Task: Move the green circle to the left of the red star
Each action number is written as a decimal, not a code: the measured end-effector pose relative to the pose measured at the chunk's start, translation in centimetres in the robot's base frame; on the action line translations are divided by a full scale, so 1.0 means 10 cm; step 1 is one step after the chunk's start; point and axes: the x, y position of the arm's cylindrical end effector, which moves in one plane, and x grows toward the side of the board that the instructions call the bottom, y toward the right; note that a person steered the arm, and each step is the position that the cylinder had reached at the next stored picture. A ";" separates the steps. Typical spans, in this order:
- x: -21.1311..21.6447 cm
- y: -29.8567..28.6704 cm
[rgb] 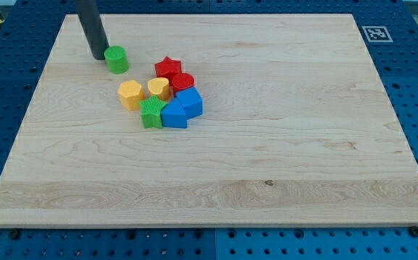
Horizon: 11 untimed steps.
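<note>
The green circle (117, 59) stands near the view's top left on the wooden board (281, 144). The red star (168, 68) lies a short way to its right, with a gap between them. My tip (98, 55) rests just left of the green circle, touching or almost touching its side. The dark rod rises from the tip to the view's top edge.
A cluster sits just below the red star: a red circle (183, 82), a yellow heart (159, 88), a yellow hexagon (130, 94), a green star (151, 113) and two blue blocks (175, 114) (190, 101). A printed marker (375, 32) is at the board's top right corner.
</note>
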 end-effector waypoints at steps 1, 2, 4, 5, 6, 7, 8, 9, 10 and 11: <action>0.04 0.00; 0.02 0.08; 0.13 0.16; 0.13 0.27; 0.07 0.28; 0.03 0.28; 0.11 0.30; 0.25 0.31; 0.26 0.47; 0.25 0.60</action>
